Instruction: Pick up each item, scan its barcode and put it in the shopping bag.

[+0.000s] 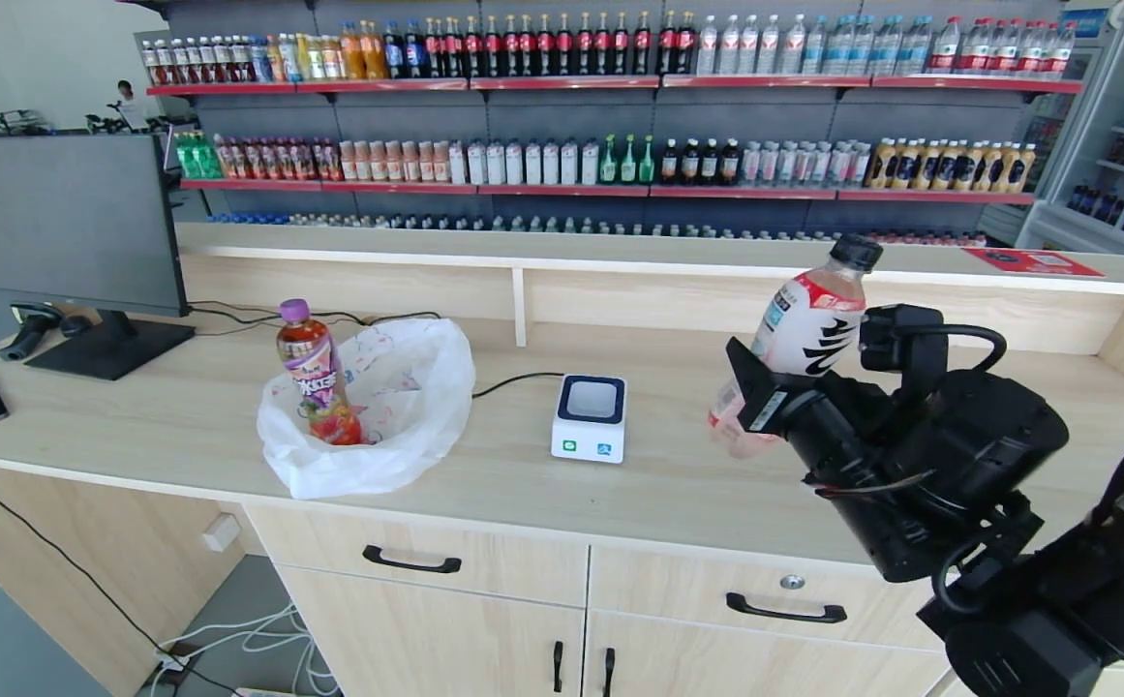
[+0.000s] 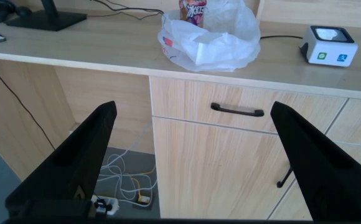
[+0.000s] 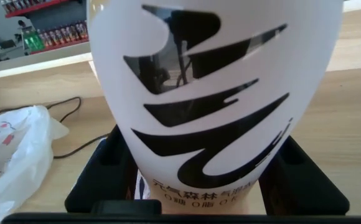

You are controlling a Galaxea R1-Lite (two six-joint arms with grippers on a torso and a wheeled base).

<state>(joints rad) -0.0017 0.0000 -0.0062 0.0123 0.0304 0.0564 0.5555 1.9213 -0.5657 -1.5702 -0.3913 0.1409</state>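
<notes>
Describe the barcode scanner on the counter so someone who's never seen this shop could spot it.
Start at the wooden counter in front of the drink shelves. Between the white shopping bag and the bottle held in the right gripper sits the scanner. It is the only small white cube, with a dark-framed window on top and a black cable trailing behind.

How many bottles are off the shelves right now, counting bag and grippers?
2. A purple-capped bottle stands in the white bag on the counter; a black-capped bottle is gripped by the right gripper, right of the scanner. The bag's folds may hide more.
</notes>
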